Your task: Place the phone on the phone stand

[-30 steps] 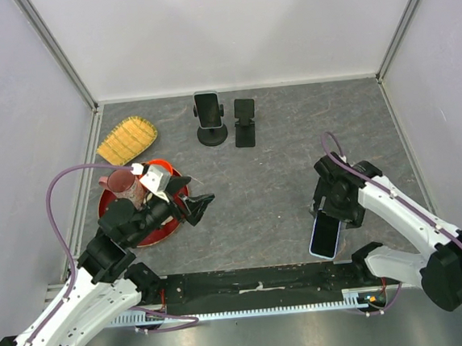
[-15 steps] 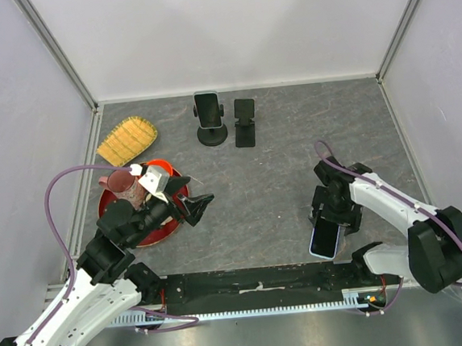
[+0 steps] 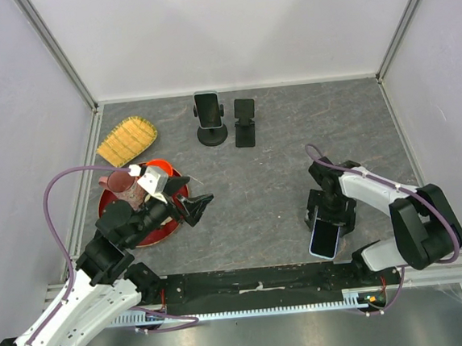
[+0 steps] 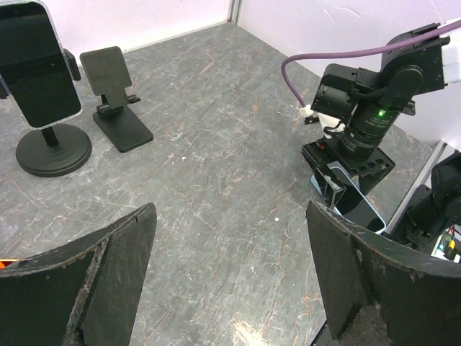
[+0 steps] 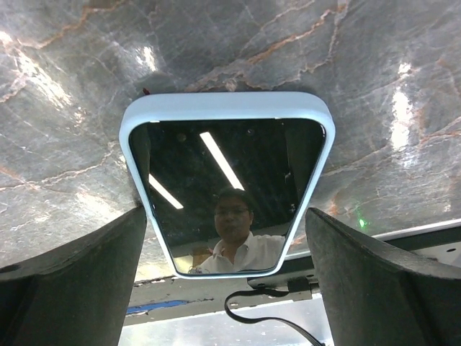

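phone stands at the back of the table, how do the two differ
The round stand has a disc base and a thin post; the folding stand has a rectangular base and a flat tilted back plate. The round stand holds a phone upright; the folding stand holds nothing. Both are black and stand side by side, not touching, near the back wall.

Robot lab test cell, not a home. Plain white wall panels (image 3: 234, 27) in aluminium frame posts (image 3: 59, 54) box in a grey marbled worktop (image 3: 272, 177). Left arm (image 3: 87, 291) and right arm (image 3: 387, 196) are bolted at the near edge, with purple cables (image 3: 48, 209) exposed.
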`<action>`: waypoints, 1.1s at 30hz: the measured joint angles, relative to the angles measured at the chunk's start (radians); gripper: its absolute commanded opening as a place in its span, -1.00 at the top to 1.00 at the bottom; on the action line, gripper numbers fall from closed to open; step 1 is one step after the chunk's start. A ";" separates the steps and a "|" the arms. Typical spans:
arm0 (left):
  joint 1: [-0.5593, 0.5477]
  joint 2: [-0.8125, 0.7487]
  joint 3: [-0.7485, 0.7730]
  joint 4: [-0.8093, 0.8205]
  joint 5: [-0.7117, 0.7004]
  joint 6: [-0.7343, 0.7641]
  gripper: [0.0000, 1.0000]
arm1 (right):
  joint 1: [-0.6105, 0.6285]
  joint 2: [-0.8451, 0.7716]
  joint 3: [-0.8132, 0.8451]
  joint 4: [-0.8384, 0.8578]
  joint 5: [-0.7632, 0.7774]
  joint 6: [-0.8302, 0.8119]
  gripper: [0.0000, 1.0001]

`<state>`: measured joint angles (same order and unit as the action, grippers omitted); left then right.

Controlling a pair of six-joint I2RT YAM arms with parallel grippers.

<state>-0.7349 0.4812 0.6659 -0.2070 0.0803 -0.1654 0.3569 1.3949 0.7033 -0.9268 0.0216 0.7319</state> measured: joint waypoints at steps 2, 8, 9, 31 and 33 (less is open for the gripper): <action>0.000 0.000 0.000 0.000 0.000 0.000 -0.82 | 0.000 0.009 0.000 0.010 -0.002 0.001 -0.86; 0.000 0.000 0.000 0.000 0.000 0.000 -0.82 | -0.002 0.011 -0.011 0.032 -0.021 0.020 -0.74; 0.000 0.000 0.000 0.000 0.000 0.000 -0.82 | -0.003 0.011 -0.014 0.035 -0.024 0.026 -0.75; 0.000 -0.010 0.000 -0.001 0.000 0.000 -0.82 | -0.003 -0.066 -0.059 0.057 -0.016 0.135 0.80; 0.000 -0.008 0.000 0.000 0.000 0.000 -0.82 | -0.003 -0.111 -0.071 0.083 0.006 0.145 1.00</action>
<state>-0.7349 0.4728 0.6659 -0.2073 0.0803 -0.1654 0.3534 1.2835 0.6319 -0.8440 0.0273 0.8764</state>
